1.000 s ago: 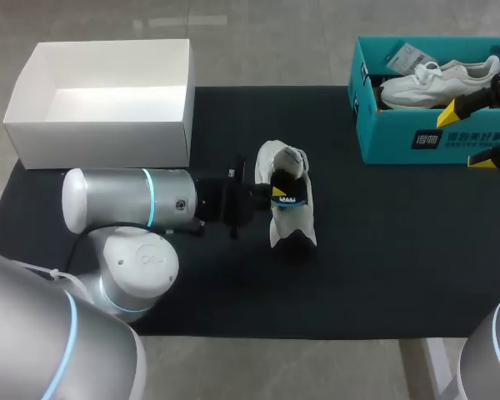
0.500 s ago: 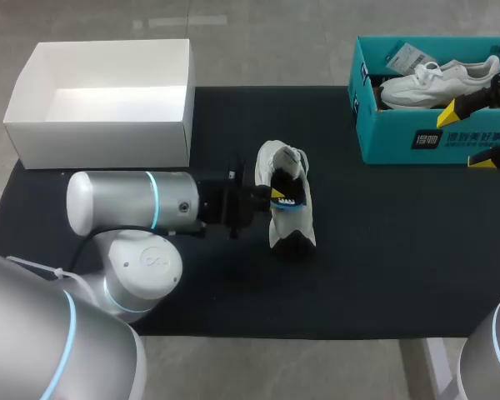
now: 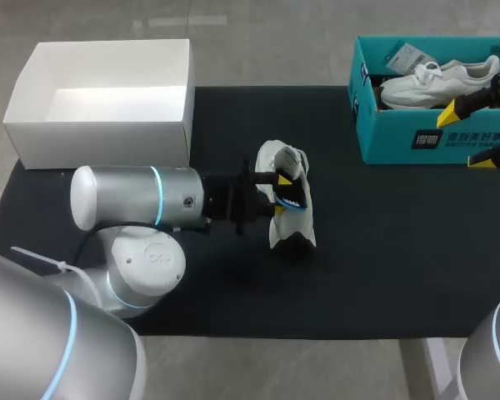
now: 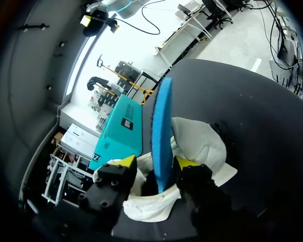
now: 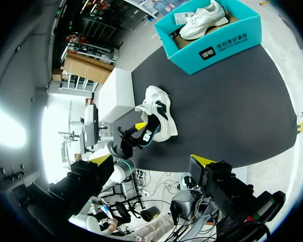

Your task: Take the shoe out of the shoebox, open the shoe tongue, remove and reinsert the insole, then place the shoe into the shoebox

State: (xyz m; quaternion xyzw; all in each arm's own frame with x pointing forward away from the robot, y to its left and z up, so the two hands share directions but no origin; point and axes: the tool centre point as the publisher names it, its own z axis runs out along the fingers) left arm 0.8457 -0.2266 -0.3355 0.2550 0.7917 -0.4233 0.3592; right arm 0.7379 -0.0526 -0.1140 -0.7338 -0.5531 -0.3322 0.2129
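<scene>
Right at my left gripper (image 4: 155,162), the two yellow tips are open on either side of a blue insole (image 4: 161,126). It stands on edge, its lower end down in the mouth of the white sneaker (image 3: 293,218). The sneaker lies on the black mat (image 3: 383,250) near the middle of the table, out of its box.

I judge this to be the insole step, though I can't tell whether it is coming out or going back. Either way I'd make the grip firm and low on the foam and move along the shoe's length, not across it. Nothing is pinning the sneaker, so a sideways drag could roll it.

Beyond, at the far right, sits the teal shoebox (image 3: 383,142) with a second white sneaker (image 3: 437,79) and a paper tag inside. My right gripper (image 3: 469,135) hangs at its front wall, fingers wide and holding nothing. The box wall carries a dark patch and white characters, which I leave unread. A white box (image 3: 100,137) stands far left.
</scene>
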